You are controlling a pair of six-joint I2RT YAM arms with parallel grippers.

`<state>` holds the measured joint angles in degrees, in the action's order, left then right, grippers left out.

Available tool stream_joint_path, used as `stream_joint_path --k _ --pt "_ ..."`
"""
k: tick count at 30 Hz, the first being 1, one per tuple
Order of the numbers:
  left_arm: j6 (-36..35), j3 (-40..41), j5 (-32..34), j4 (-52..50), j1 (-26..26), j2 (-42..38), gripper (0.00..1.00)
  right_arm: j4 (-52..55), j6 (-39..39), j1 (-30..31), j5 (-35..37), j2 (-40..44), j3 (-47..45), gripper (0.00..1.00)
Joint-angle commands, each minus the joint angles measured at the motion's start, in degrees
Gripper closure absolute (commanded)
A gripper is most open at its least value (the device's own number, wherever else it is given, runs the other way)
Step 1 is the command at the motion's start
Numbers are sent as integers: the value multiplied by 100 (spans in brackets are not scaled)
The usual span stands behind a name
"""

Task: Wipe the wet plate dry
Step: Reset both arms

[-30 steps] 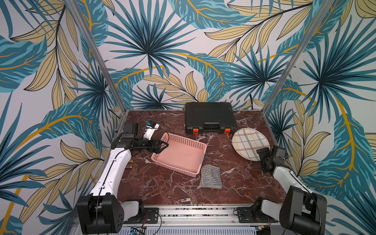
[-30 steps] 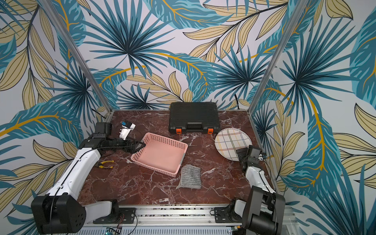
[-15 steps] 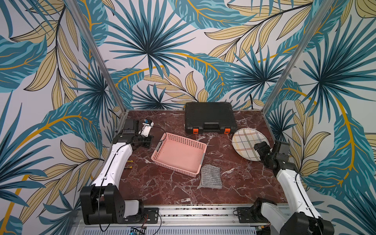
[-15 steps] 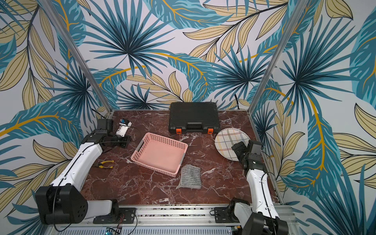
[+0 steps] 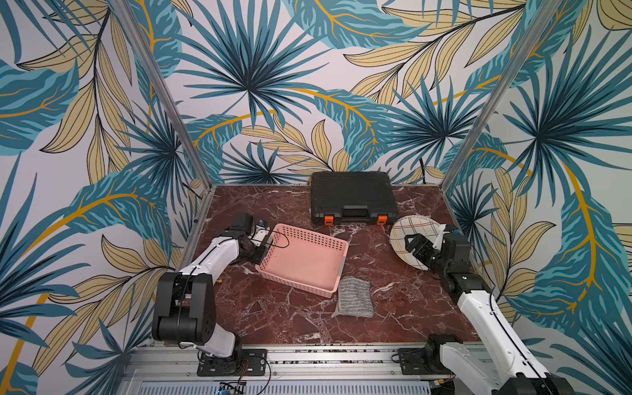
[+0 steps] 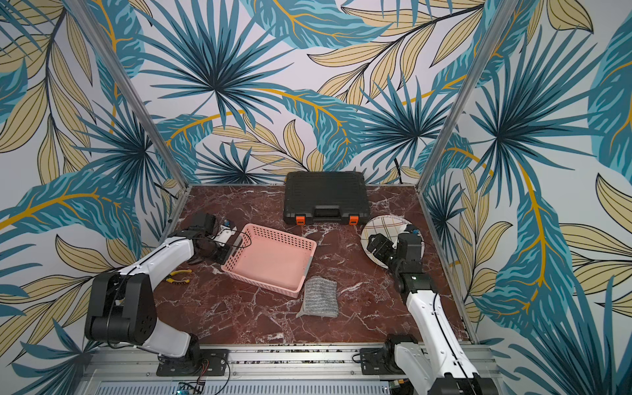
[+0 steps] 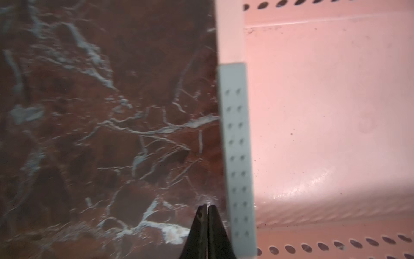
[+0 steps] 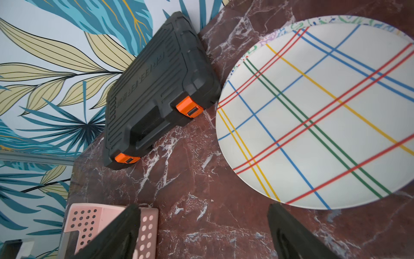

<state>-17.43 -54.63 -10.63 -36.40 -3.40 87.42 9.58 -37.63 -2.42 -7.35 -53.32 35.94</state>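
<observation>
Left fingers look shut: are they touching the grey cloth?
Apart. In the left wrist view the left gripper is shut on nothing, beside the basket. In both top views the cloth lies at the basket's opposite end.

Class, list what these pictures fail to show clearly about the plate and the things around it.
- Plaid plate: in both top views, partly behind the right gripper; wetness not visible.
- Patterned rim under it: right wrist view, mostly covered; a second plate or not, cannot tell.
- Pliers: a top view, small, partly behind the left arm.
</observation>
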Motion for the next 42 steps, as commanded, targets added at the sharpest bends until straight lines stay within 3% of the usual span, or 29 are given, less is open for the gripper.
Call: stream_joint_path --k 1,6,10,11,14,15,20,27,29,31,36,42 --pt "-343 246 -846 119 -97 -199 92 -492 180 68 -187 -3 -84 8" --pt "-678 503 -1757 -59 -108 -509 88 -650 334 139 -70 -101 48 7" --pt "-636 658 -1435 316 -111 -906 79 -644 534 179 97 -422 256 7" --pt "-564 649 -1266 452 -101 -1012 68 -698 599 214 182 -512 277 7" --pt "-277 638 -767 1084 -102 -1314 13 -990 778 344 465 -668 278 1" --pt "-196 638 -665 1329 -100 -1394 2 -1088 846 413 619 -715 289 1" --pt "556 1001 -183 3256 -104 -1627 0 -1589 1442 757 1501 -1107 354 1" --pt "625 2414 -114 6731 -100 -1077 0 -2830 2241 942 1959 -1602 -18 0" --pt "578 2339 112 6576 -80 -1128 0 -3225 2382 945 2079 -1620 -239 0" --pt "555 2629 168 7191 -40 -1167 0 -3507 2533 945 2283 -1637 -409 1" --pt "868 2549 143 6470 19 -1276 0 -3515 2875 945 2740 -1657 -531 1" --pt "1009 3064 119 7402 258 -933 0 -3758 3446 937 2996 -1953 -645 1"
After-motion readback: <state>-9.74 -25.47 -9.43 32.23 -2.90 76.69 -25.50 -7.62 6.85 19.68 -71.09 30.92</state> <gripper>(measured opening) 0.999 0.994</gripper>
